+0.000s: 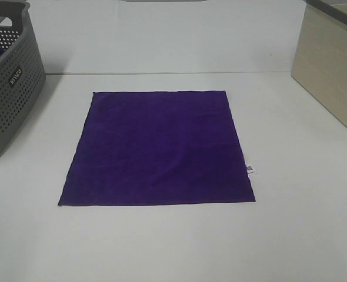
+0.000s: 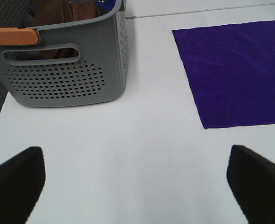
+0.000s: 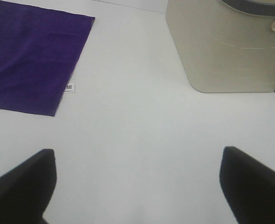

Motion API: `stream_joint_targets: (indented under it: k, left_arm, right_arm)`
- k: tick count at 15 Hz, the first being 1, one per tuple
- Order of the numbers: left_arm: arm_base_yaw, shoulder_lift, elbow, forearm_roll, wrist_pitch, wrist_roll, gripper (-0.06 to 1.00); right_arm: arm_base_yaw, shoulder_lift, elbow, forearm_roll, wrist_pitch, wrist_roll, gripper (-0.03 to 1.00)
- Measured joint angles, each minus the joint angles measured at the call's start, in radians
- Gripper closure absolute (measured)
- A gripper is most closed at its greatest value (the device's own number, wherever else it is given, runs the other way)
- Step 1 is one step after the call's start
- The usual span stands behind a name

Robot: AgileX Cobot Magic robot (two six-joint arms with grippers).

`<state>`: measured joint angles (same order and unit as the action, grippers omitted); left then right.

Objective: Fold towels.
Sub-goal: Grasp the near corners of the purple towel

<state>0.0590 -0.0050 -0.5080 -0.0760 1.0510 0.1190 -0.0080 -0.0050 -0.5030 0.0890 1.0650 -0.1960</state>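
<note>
**Fingers spread wide, towel flat and unfolded**

Dark left fingers (image 2: 16, 186) and right fingers (image 3: 21, 186) fill the near corners of their wrist views. Each pair is parted wide, with nothing between them but bare white worktop (image 1: 162, 241).

Neither pair touches cloth. The left pair hangs over the worktop close to the grey basket (image 1: 9, 100). The right pair hangs on the side farthest from that basket, near a beige bin (image 1: 329, 70).

The towel (image 1: 159, 147) lies spread in a single layer, apart from the basket, with a strip of bare worktop between them. It is deep purple, roughly square and nearly smooth, with a faint ripple or two across its surface. Its small white tag (image 1: 251, 170) sits on the edge facing away from the basket. The basket holds some brown cloth (image 2: 67, 14).

No fold has been made, so the step in hand is most likely the first grasp.

To do it well:
- Send each pair of fingers to one corner of the same edge, the left pair to the corner nearer the basket and the right pair to the one farther from it.
- Come down close to the worktop and pinch right at the corner, taking only the one layer.
- Lift both corners together, just enough to clear the cloth below.
- Carry them at an even pace, so the moving edge stays straight and lands square on the opposite edge.

An uneven lift would probably skew the fold or drag the whole towel toward the basket.
</note>
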Motion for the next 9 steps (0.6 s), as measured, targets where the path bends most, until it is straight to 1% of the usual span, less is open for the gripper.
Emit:
stream_joint_targets:
  k: [9]
  left_arm:
    - [0.000,0.000,0.000,0.000,0.000,0.000,-0.04]
  right_arm:
    - [0.000,0.000,0.000,0.000,0.000,0.001,0.05]
